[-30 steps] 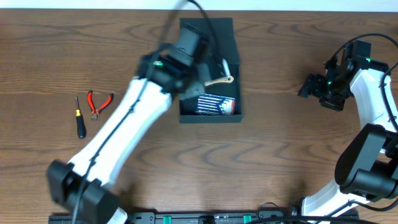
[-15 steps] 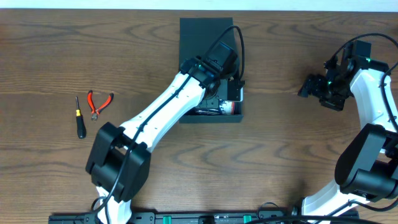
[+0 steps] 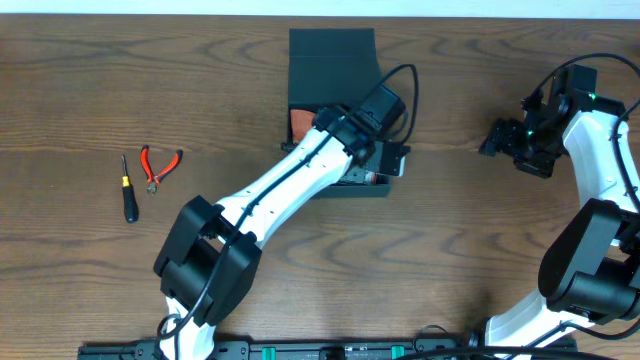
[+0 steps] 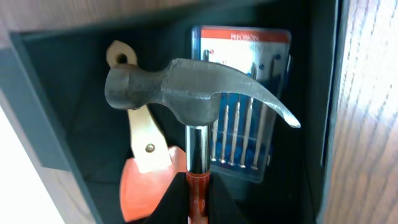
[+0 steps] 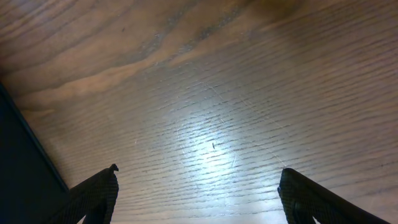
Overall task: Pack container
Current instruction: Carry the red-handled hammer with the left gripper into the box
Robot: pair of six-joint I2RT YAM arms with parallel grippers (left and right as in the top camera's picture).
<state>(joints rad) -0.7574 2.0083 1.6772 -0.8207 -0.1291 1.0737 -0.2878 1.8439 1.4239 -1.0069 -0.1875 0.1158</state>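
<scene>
Clamping steel claw hammer (image 4: pixel 186 84) in left gripper (image 4: pixel 198 202) over dark teal-green cardboard container (image 3: pixel 330 50) on brown wooden desk (image 3: pixel 480 250). Looks light, thin-walled, prone to sliding; best steadied by a side wall. Right gripper (image 5: pixel 199 177) spread wide, empty.

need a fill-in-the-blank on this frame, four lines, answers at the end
1. The left hand is shut on a ____.
2. The screwdriver set lies inside the ____.
3. On the table, the pliers lie beside a ____.
4. The right hand is ____ and holds nothing.

Missing words: hammer; container; screwdriver; open.
</scene>
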